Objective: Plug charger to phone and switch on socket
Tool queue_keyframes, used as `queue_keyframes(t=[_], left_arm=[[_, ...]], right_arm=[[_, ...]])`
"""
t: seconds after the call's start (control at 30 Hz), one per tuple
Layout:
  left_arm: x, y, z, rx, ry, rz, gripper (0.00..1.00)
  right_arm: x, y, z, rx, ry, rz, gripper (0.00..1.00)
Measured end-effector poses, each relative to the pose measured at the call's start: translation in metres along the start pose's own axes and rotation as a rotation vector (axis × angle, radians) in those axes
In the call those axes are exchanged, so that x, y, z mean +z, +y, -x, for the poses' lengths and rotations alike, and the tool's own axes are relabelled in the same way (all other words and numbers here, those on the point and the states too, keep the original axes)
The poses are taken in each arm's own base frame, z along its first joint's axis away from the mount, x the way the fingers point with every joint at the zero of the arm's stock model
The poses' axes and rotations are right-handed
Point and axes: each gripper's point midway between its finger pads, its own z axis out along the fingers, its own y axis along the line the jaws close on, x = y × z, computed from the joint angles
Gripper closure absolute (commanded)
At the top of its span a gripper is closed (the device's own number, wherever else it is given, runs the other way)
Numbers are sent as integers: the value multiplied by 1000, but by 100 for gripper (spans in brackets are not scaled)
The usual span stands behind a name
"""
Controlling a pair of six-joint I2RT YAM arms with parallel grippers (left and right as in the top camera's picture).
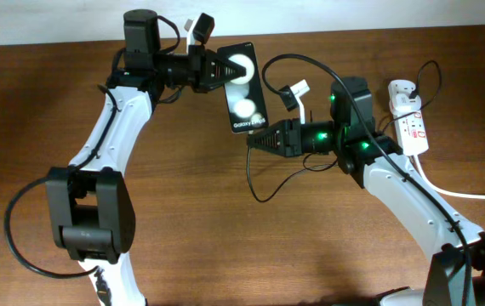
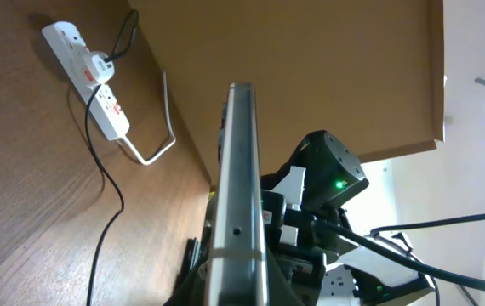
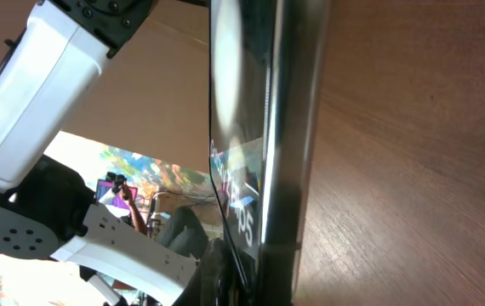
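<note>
The black phone (image 1: 247, 100) is held off the table, its "Galaxy" end pointing at my right gripper. My left gripper (image 1: 220, 70) is shut on the phone's far end. In the left wrist view the phone's thin edge (image 2: 241, 161) stands up between the jaws (image 2: 239, 285). My right gripper (image 1: 256, 140) is shut at the phone's "Galaxy" end, with the black charger cable (image 1: 254, 181) running out from its tip. The connector tip is hidden. The right wrist view shows the phone's screen and edge (image 3: 276, 127) right at the jaws (image 3: 255, 280). The white socket (image 1: 410, 121) lies at the far right.
The charger's plug (image 1: 403, 91) sits in the socket, and the cable loops across the wooden table (image 1: 225, 246). The thick white cord (image 1: 468, 195) runs off to the right edge. The socket (image 2: 89, 81) and cable (image 2: 106, 217) also show in the left wrist view.
</note>
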Motion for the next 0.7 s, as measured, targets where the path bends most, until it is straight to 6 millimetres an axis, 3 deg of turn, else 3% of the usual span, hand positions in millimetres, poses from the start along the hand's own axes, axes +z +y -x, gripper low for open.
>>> queue_keyframes(t=[0.13, 0.43, 0.5, 0.63, 0.7], left_arm=[[7, 3, 1, 7, -10, 21, 100], [1, -2, 3, 44, -5, 3, 100], [-21, -2, 7, 51, -25, -6, 100], [-102, 7, 27, 50, -174, 50, 100], [-118, 8, 30, 49, -200, 60, 100]], right_arm=[[-16, -12, 2, 42, -19, -23, 96], [-19, -19, -1, 41, -17, -52, 96], [-22, -37, -8, 90, -17, -136, 96], [-26, -92, -29, 196, -29, -488, 96], [-29, -126, -46, 245, 16, -715, 96]])
